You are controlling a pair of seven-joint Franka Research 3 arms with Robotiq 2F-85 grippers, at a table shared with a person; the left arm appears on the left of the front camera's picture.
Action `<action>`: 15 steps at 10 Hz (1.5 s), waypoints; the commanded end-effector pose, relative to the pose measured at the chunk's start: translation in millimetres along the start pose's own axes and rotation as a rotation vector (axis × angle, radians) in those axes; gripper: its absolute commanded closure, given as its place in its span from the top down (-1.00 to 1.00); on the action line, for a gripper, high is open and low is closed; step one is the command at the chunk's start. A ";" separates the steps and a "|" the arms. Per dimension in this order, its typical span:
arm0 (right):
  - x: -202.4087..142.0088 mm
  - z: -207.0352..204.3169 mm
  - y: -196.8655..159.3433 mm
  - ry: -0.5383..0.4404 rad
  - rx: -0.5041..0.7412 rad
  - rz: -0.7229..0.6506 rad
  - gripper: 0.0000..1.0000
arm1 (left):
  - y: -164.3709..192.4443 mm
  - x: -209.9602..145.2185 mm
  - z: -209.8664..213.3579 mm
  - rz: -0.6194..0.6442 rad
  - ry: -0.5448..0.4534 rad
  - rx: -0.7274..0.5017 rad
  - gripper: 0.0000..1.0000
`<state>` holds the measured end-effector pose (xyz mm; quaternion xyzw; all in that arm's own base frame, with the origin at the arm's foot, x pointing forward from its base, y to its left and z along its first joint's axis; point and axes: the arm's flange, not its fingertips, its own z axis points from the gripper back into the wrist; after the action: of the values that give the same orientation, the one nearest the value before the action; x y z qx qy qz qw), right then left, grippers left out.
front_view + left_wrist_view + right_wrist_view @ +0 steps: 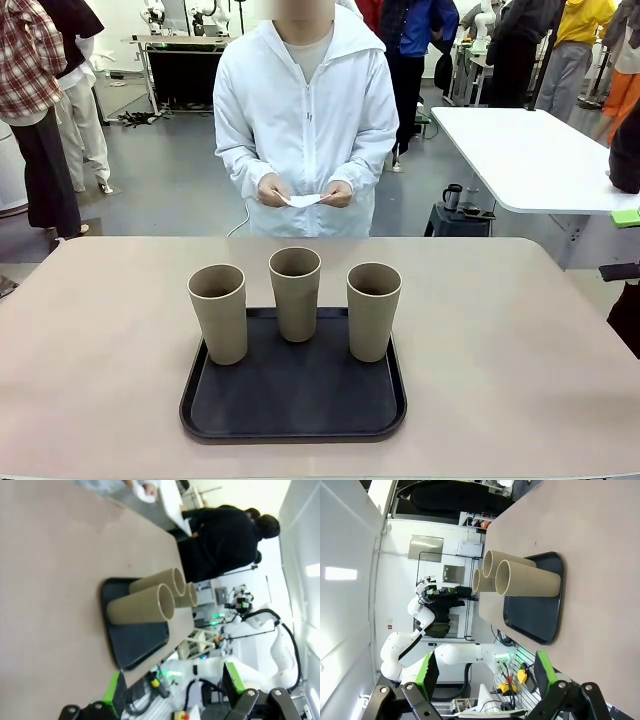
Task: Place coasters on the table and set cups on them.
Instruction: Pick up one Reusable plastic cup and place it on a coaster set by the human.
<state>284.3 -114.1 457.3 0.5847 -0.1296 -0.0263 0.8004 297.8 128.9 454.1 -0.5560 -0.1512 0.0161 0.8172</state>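
With three cups (296, 292) upright on the tray (290, 420) and both the left hand (172, 685) and right hand (486, 669) spread apart, wait until the person (305, 110) beyond the tray, holding what look like coasters (303, 200), lays them on the worktop (500, 350).

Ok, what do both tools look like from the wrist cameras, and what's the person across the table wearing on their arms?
Left tool and right tool: black linked fingers with bolts, bright green pads. Person: long white sleeves of a zipped hooded jacket.
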 end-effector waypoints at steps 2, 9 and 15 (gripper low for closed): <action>0.4 0.6 -1.1 0.002 0.010 0.002 1.00 | 2.3 -1.1 2.2 0.001 -0.006 -0.019 1.00; 0.4 0.6 -1.1 0.002 0.010 0.002 1.00 | 2.3 -1.1 2.2 0.001 -0.006 -0.019 1.00; 0.4 0.6 -1.1 0.002 0.010 0.002 1.00 | 2.3 -1.1 2.2 0.001 -0.006 -0.019 1.00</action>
<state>283.3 -114.8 457.5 0.5842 -0.1292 -0.0276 0.8008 296.9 130.9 452.1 -0.5583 -0.1488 0.0197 0.8159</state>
